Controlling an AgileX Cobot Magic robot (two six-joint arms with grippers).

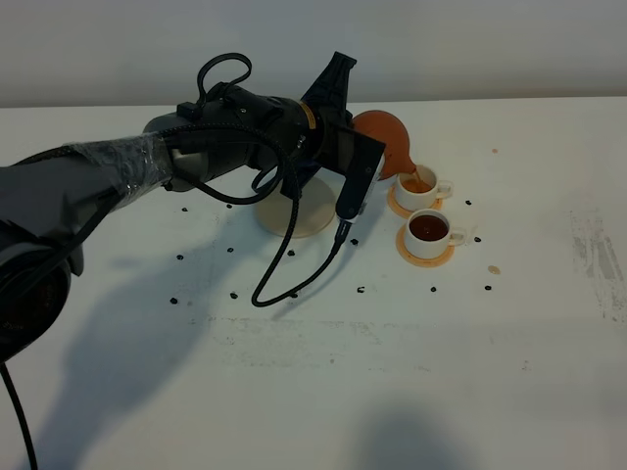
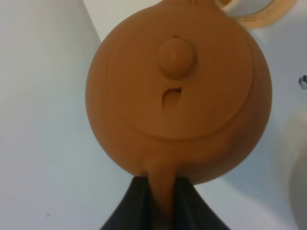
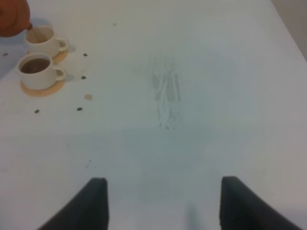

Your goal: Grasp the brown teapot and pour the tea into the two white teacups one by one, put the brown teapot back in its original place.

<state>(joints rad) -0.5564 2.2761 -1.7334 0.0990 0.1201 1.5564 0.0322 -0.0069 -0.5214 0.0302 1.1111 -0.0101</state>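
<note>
**Teapot tipped over the far cup**

Here the left claw [image 2: 162, 191] is clamped on the loop handle of the brown teapot [image 1: 384, 137], its two dark fingers [image 2: 136, 201] pressing the handle from either side; the teapot hangs in the air, tilted spout-down, with its knobbed lid facing the left wrist camera; a thin stream of tea runs from the spout into the far teacup [image 1: 421, 183], the one just below the teapot's spout; that cup sits on an orange-tan coaster [image 1: 400, 203]; the near teacup [image 1: 429, 229] stands just beside it on the side away from the teapot, on its own coaster [image 1: 424, 257], and already holds dark tea; the beige saucer [image 1: 299, 217] lies on the white counter [image 1: 323, 392] beside the teapot, partly hidden under the left arm, with nothing seen standing on it; small dark specks are scattered over the counter around the saucer and cups; the right claw [image 3: 163, 203] stands wide open and empty above bare counter, well apart from the teapot.
</note>
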